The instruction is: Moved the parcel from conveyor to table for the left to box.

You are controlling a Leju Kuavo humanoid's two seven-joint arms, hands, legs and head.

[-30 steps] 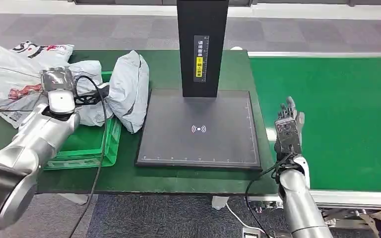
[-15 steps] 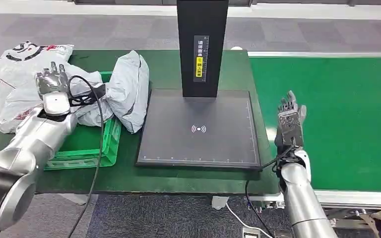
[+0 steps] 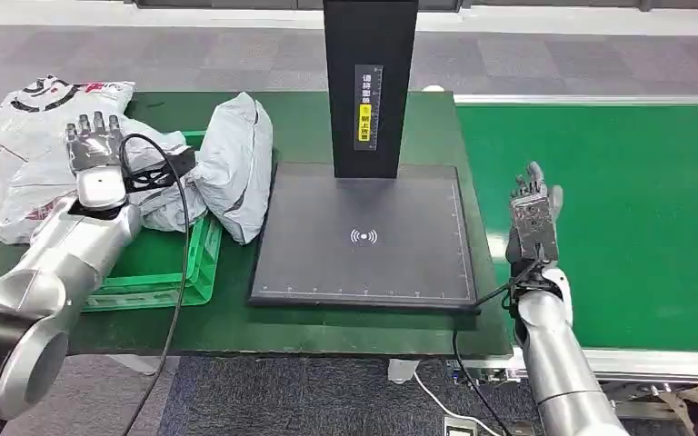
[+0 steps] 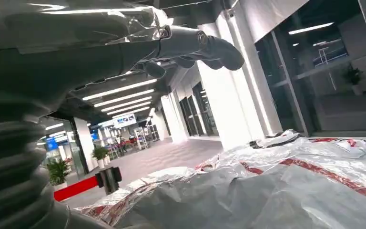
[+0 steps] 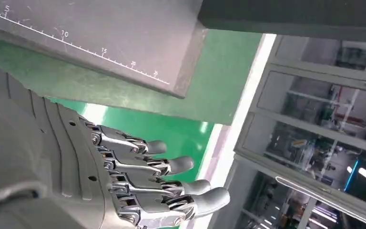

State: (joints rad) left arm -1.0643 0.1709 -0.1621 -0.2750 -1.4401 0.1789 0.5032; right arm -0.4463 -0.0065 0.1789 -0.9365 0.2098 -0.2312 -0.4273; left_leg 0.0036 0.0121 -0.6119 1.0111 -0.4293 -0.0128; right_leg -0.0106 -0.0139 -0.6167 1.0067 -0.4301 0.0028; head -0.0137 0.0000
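Observation:
A grey plastic parcel (image 3: 239, 163) leans upright against the green crate (image 3: 159, 272) at the left of the table, beside the black scale plate (image 3: 363, 238). More grey and white parcels (image 3: 32, 154) lie piled in and behind the crate; their crinkled plastic (image 4: 276, 186) shows in the left wrist view. My left hand (image 3: 94, 145) hovers over that pile, fingers spread, holding nothing; its fingers (image 4: 209, 45) stretch out above the bags. My right hand (image 3: 533, 213) stands upright at the edge of the green conveyor (image 3: 618, 218), fingers (image 5: 171, 164) straight and apart, empty.
A black post (image 3: 371, 82) with a yellow label rises from the back of the scale plate. A black cable (image 3: 177, 227) loops from my left wrist across the crate. The table's front edge runs just below the plate. Grey carpet floor lies beyond.
My left hand has risen off the pile of parcels and opened its fingers. The large white parcel at far left has settled back and lower. My right hand has shifted slightly toward the conveyor.

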